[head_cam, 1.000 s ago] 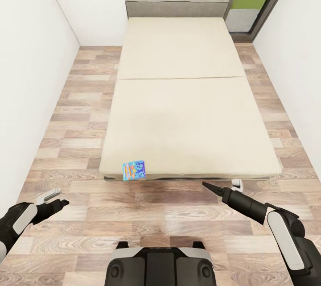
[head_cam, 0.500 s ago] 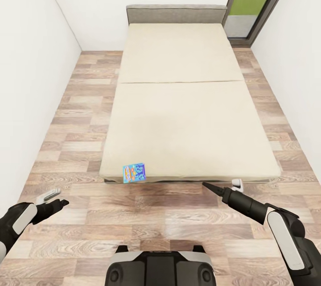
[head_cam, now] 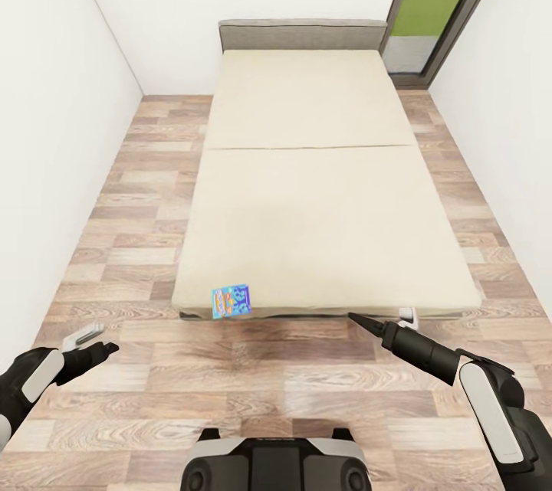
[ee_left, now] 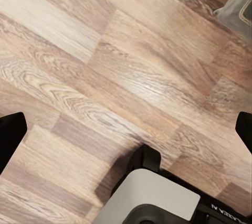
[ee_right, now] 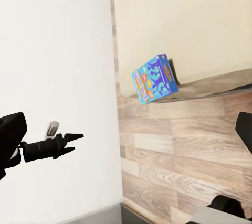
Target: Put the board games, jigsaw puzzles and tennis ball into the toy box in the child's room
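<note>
The left gripper [head_cam: 96, 342] and right gripper [head_cam: 382, 319] each hung over the wood floor [head_cam: 307, 391], fingers spread wide and holding nothing. Just beyond them, 1 blue board game [head_cam: 231, 299] lay at the bed's [head_cam: 322, 192] near edge, toward its left corner.

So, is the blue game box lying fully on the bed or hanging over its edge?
Hanging over. The blue game box sits at the near edge of the bed, and in the right wrist view it juts past the mattress edge, tilted.
</note>
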Tool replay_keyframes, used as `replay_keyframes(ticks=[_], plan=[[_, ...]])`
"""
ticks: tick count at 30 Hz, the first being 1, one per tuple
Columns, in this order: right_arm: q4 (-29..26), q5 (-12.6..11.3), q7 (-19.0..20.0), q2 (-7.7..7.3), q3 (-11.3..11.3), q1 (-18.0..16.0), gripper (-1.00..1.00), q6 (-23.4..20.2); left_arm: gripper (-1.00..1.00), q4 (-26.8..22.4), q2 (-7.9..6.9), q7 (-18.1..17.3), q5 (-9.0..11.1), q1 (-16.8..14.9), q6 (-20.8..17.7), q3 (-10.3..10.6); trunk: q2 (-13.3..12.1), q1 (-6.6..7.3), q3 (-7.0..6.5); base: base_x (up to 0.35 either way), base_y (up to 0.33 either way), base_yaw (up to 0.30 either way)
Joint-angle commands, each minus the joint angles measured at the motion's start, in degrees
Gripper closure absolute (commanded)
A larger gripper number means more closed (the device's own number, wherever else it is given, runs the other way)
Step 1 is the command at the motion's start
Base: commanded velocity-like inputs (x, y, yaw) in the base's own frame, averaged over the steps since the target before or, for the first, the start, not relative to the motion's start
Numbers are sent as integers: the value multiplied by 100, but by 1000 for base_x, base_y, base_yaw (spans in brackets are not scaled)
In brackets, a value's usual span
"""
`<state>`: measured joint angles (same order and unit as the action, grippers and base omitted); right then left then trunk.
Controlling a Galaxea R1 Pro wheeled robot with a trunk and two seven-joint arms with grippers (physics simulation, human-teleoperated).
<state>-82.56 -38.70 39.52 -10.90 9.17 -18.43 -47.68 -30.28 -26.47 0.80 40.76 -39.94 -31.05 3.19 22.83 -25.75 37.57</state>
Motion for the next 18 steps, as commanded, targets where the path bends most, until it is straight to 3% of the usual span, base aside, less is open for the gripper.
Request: replay_keyframes(ticks=[1, 18], plan=[[-1, -6, 12, 0, 6, -3, -100, -32, -100, -4, -7, 8, 28, -3, -12, 33, 9, -4, -3, 0, 0, 0], [8, -5, 12, 1, -2, -3, -100, -31, -100, -4, -7, 8, 28, 1, -7, 33, 9, -4, -163, 0, 0, 0]])
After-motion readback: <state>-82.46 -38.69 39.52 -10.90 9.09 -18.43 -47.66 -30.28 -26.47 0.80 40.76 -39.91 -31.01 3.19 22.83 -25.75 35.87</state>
